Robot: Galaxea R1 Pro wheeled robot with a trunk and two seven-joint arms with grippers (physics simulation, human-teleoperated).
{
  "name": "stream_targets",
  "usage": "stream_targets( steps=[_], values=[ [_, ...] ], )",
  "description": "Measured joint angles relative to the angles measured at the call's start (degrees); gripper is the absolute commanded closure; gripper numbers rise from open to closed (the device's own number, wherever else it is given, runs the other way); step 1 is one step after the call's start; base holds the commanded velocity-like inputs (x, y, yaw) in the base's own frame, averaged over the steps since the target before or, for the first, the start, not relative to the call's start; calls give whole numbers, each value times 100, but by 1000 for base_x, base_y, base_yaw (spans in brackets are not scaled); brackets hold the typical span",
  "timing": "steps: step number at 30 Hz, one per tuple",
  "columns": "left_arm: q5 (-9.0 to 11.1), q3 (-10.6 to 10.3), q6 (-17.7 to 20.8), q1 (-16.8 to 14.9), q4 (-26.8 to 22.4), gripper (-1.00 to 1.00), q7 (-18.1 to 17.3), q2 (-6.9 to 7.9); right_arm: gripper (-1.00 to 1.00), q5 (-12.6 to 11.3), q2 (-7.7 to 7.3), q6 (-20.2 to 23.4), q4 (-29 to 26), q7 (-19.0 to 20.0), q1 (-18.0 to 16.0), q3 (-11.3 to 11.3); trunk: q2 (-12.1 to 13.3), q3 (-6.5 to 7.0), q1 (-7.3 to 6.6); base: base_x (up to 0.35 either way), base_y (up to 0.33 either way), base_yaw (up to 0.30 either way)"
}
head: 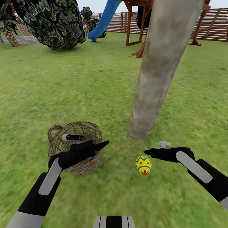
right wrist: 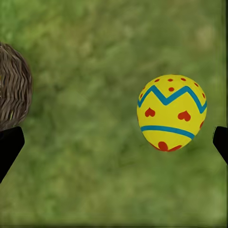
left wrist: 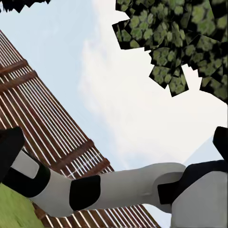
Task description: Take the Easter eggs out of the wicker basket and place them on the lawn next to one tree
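A yellow Easter egg [head: 143, 164] with blue zigzag bands and red marks lies on the lawn [head: 79, 88], just in front of the thick grey-brown tree trunk [head: 161, 69]. My right gripper [head: 153, 148] hovers open right above and beside this egg [right wrist: 172, 113], which lies apart from both fingers; nothing is held in the gripper [right wrist: 114, 145]. The brown wicker basket [head: 76, 145] stands on the grass to the left of the egg, and its edge [right wrist: 14, 92] shows beside the right fingers. My left gripper [head: 93, 141] is open and empty over the basket's rim, pointing right and upward, hiding part of the inside.
A big leafy bush [head: 53, 22] stands at the back left. A blue slide [head: 104, 19] and a wooden play tower [head: 139, 19] lie behind the trunk, with the slat fence [head: 218, 25] beyond. Open grass spreads to the left and right of the trunk.
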Motion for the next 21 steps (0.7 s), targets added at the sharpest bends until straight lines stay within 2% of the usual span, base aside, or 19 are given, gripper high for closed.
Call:
stream_targets(
  steps=[3, 5, 8, 9, 10, 13, 21],
  values=[
    [-2, 76, -25, 6, 0, -100, -596, 47, -100, -5, -2, 7, 18, 0, 0, 0, 4, 67, -9, -46, 0, 0],
    [-3, 136, -52, 22, 7, -100, -875, 133, -100, -9, -10, 9, 22, 2, 0, 0, 4, 67, -9, -13, 0, 0],
    [-2, 411, -105, 72, 72, -100, -1443, 339, -100, -24, -4, 11, 17, 7, 0, 0, 4, 67, -9, 8, 6, 0],
    [-32, 572, -124, 94, 99, -100, -1970, 423, -100, -31, 9, 11, 16, 9, 0, 7, 4, 67, -10, 69, 92, 0],
    [-49, 639, -125, 99, 129, -100, -2116, 448, -100, -31, 16, 11, 17, 9, 1, 8, 4, 67, -10, 83, 162, 0],
    [-54, 729, -125, 103, 227, -100, -2237, 476, -100, -36, 26, 9, 18, 10, 1, 8, 4, 67, -9, 37, 249, 0],
    [-56, 760, -125, 103, 279, -100, -2268, 493, -100, -37, 29, 8, 18, 10, 1, 8, 4, 67, -9, 5, 293, 0]
  ],
)
